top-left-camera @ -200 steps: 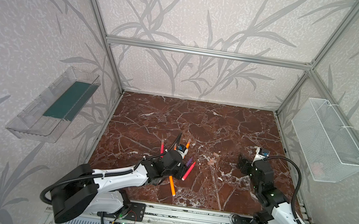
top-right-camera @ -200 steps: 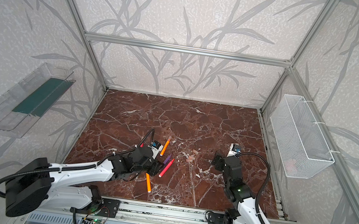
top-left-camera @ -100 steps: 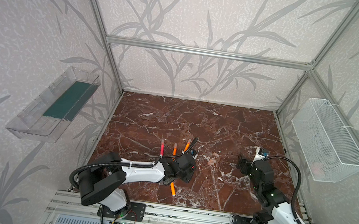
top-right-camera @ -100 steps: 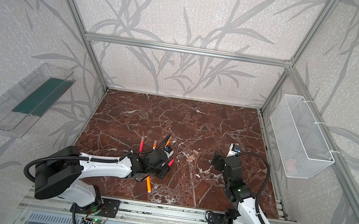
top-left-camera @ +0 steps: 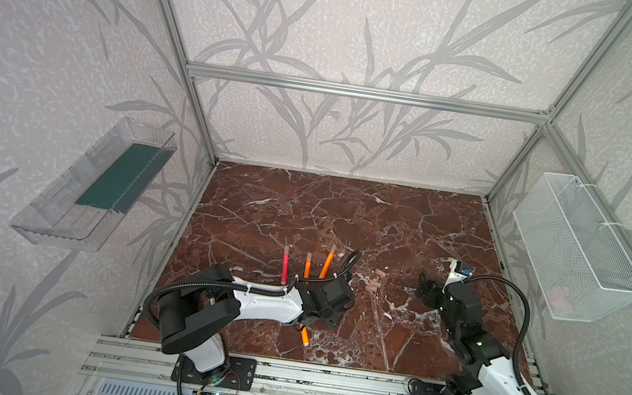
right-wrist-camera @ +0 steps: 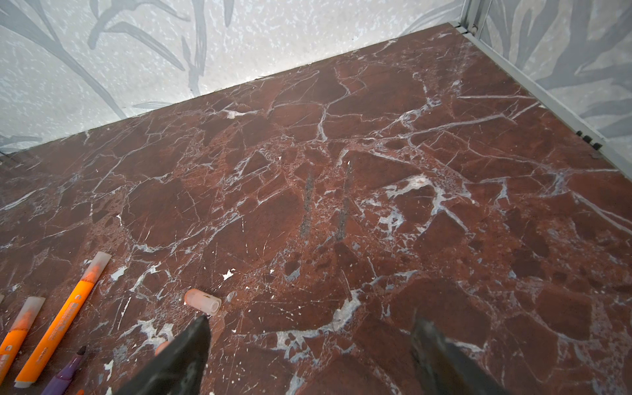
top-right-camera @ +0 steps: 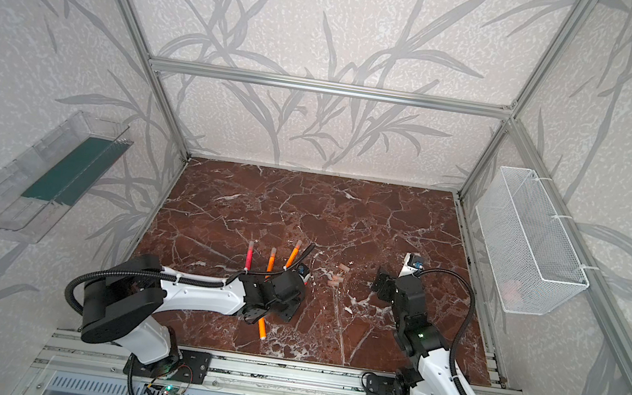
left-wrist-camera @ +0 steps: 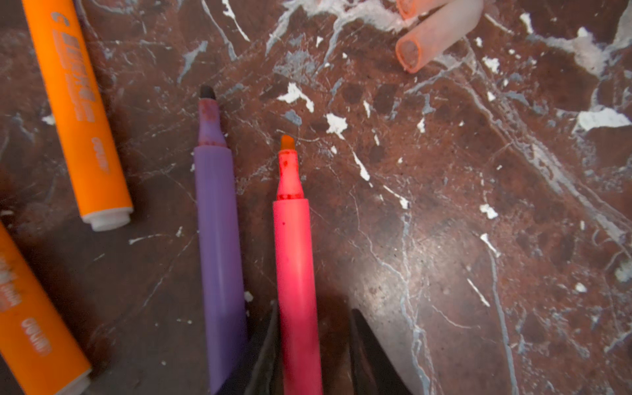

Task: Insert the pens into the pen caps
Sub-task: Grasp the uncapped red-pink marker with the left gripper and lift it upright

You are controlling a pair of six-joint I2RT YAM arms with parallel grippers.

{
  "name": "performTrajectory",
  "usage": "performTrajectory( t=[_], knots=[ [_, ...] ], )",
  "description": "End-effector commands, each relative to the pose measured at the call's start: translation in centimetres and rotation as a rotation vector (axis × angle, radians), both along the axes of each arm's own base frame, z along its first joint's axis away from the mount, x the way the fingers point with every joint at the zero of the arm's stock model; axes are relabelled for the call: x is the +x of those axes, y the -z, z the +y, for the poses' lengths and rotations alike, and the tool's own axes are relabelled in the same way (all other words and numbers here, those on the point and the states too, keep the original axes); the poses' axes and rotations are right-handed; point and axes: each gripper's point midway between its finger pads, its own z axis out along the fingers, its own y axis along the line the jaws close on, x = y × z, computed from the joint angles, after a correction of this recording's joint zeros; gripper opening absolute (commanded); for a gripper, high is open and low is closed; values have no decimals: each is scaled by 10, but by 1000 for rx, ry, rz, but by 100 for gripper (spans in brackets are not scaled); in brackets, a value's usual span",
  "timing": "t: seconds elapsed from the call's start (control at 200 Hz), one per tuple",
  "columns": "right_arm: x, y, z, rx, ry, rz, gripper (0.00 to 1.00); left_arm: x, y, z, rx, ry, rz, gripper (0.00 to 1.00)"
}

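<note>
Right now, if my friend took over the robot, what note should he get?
Left gripper: open, jaws either side of the uncapped pink pen lying on the marble.
Right gripper: open, empty, above the marble near a loose cap.
Done: three pens look capped: the capped pink pen and two capped orange pens.
To do: pink pen, purple pen beside it, perhaps the orange pen under the left arm; cannot tell if it is capped. Loose caps lie between the arms.

The desk [left-wrist-camera: 444, 239] is glossy red-brown marble veined white, the pens [left-wrist-camera: 295, 260] smooth matt plastic, the pen caps [left-wrist-camera: 434, 37] pale frosted translucent plastic.
</note>
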Motion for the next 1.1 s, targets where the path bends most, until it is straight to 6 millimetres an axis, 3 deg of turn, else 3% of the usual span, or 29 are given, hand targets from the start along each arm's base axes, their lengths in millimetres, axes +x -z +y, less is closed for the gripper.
performTrajectory(
  t=[0.0,0.24,0.495,0.66,0.815,1.0,1.095],
  knots=[
    [1,-4,0,-6,-8,-18,90,-8,7,14,81,-13,24,34],
    [0,-3,0,-5,-4,-17,90,-15,4,21,102,-2,8,34],
    [-4,-5,-3,-1,5,-34,90,-10,20,21,168,-8,17,16],
    [-7,-8,-8,6,27,-47,90,-1,10,21,177,-34,-21,8],
    [-13,-27,1,71,-4,-24,88,21,-40,10,140,-45,-118,2],
    [-24,-71,46,288,-208,-79,84,48,-130,-13,-27,-20,-266,0],
    [-32,-82,78,399,-335,-107,83,46,-153,-29,-158,42,-326,0]
  ],
)
